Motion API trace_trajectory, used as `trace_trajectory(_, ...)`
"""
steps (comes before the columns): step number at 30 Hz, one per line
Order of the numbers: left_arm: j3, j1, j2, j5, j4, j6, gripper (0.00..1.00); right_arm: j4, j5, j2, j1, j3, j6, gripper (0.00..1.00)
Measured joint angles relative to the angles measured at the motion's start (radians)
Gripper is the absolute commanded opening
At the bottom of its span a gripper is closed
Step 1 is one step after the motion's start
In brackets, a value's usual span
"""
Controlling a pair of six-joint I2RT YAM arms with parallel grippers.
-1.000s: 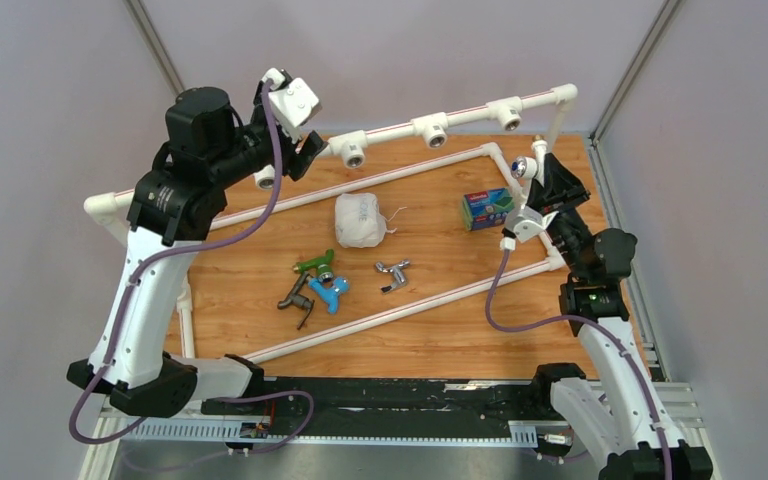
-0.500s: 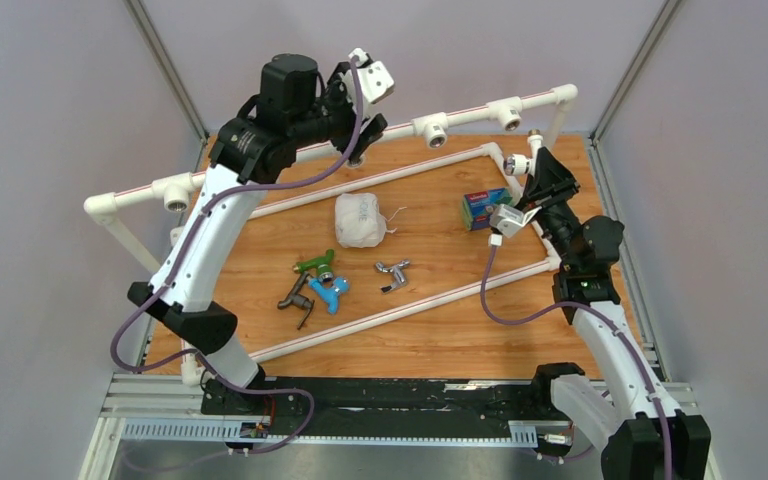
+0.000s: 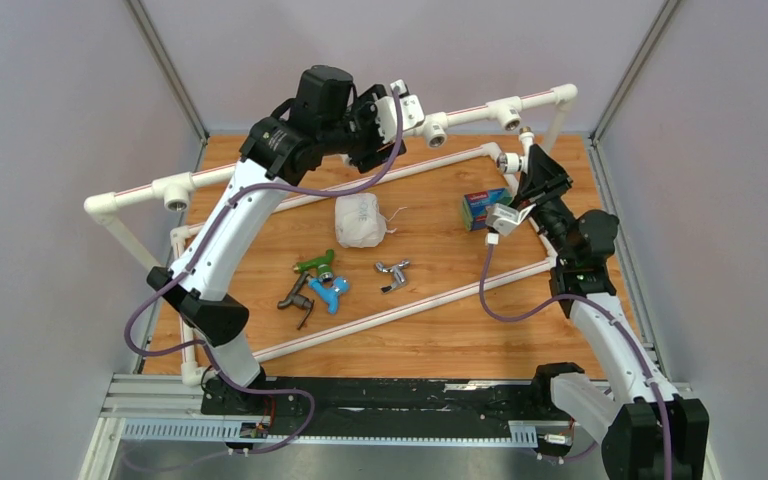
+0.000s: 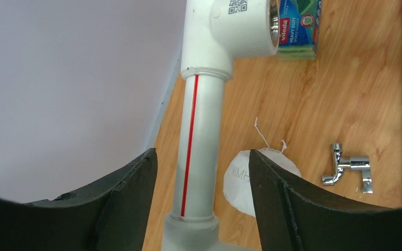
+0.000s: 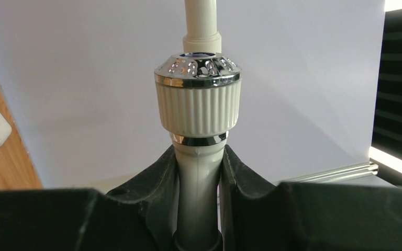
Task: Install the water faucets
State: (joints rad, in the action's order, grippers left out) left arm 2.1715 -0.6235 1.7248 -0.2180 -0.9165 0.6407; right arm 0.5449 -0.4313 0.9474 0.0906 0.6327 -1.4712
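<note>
The right tool (image 5: 198, 157) is seen clamped on the stem of a white plastic faucet (image 5: 198, 107) with a ribbed knob and a chrome cap, the knob standing just beyond the fingertips. In the overhead view this faucet is held above the wooden worktop (image 3: 440, 340) at about 2 o'clock, close to the far right corner of the white plastic pipe frame (image 3: 400, 312); whether it touches a pipe cannot be told. The left tool (image 4: 201, 167) is held with its fingers apart, one on each side of a raised white pipe with a red stripe (image 4: 193, 120). A gap is visible on both sides of the pipe. A white tee fitting with a metal-lined socket (image 4: 238, 26) is seen just beyond the tool. The other four faucets are laid on the worktop inside the frame. A small green faucet (image 3: 312, 265) is found at 7 o'clock from a white cloth bag (image 3: 358, 220), with a small blue faucet (image 3: 330, 292) just at its 5 o'clock and a dark grey faucet (image 3: 297, 297) at 9 o'clock of the blue one. A chrome faucet with a bent spout (image 3: 393, 273) is set apart at 5 o'clock from the bag. A blue and green sponge pack (image 3: 485, 207) is placed at 3 o'clock from the bag.
</note>
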Motion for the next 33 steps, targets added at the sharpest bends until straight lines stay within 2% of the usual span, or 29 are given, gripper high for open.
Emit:
trace_trajectory(1,0.0,-0.003,0.002,-0.001,0.0,0.006,0.64,-0.001,-0.002,0.007,0.0,0.002,-0.001,0.0)
trace_trajectory(2,0.0,-0.004,0.002,-0.001,-0.002,0.01,0.54,-0.002,-0.005,0.013,0.0,0.006,-0.003,0.0)
trace_trajectory(3,0.0,-0.004,0.002,-0.002,-0.004,0.013,0.5,-0.003,-0.006,0.014,0.0,0.009,-0.005,0.0)
trace_trajectory(4,0.0,-0.005,0.002,-0.005,-0.008,0.019,0.39,-0.006,-0.01,0.015,0.003,0.014,-0.006,0.0)
trace_trajectory(7,0.001,-0.008,0.002,0.006,0.007,0.022,0.18,-0.017,-0.019,0.015,0.014,0.037,-0.018,0.0)
trace_trajectory(11,0.001,-0.009,0.001,0.002,0.001,0.039,0.04,-0.037,-0.04,0.007,0.026,0.065,-0.032,0.0)
trace_trajectory(13,0.001,-0.009,0.001,-0.001,0.001,0.04,0.0,-0.05,-0.046,0.0,0.026,0.074,-0.039,0.0)
trace_trajectory(33,0.0,-0.008,0.001,-0.019,0.001,0.06,0.0,-0.199,-0.046,0.031,0.032,0.124,-0.129,0.0)
